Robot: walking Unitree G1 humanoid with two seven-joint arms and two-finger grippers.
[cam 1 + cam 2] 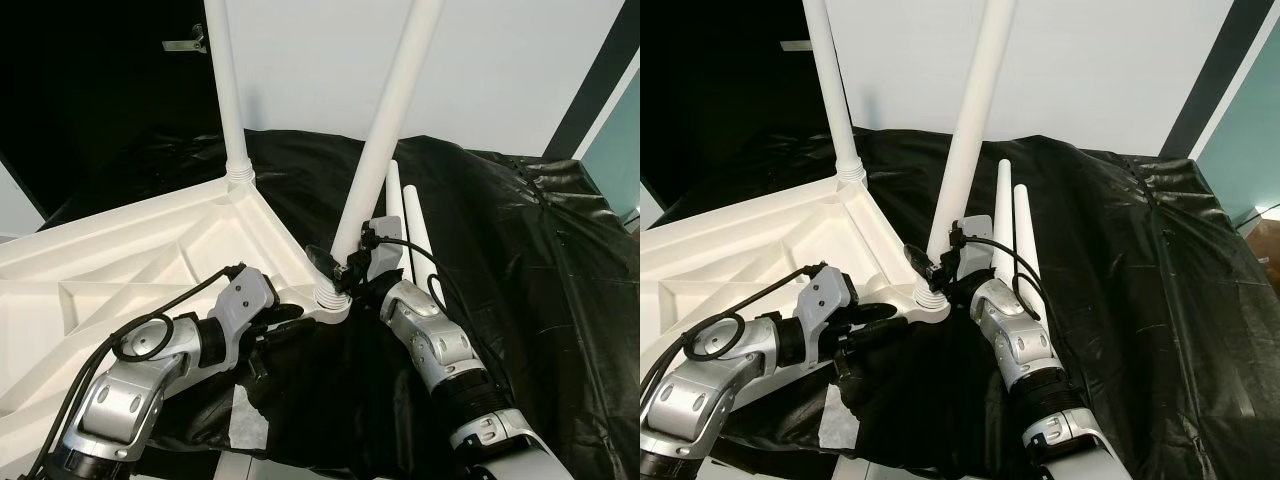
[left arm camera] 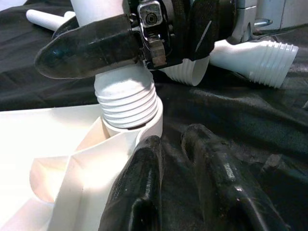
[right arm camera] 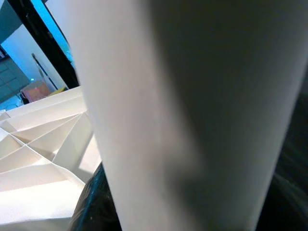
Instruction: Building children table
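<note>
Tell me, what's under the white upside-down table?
A black plastic sheet lies under the white tabletop and spreads out past it. Two spare legs rest on that sheet beside the table. Whatever is beneath the sheet is covered, so I can't tell.

Both silver arms reach inward from the bottom of the frame and meet near its centre. The right gripper (image 1: 340, 268) closes its black fingers (image 2: 91, 50) around the base of an upright white leg (image 1: 385, 135). The left gripper (image 1: 285, 325), lower left of centre, points toward it, fingers (image 2: 139, 192) slightly parted.
</note>
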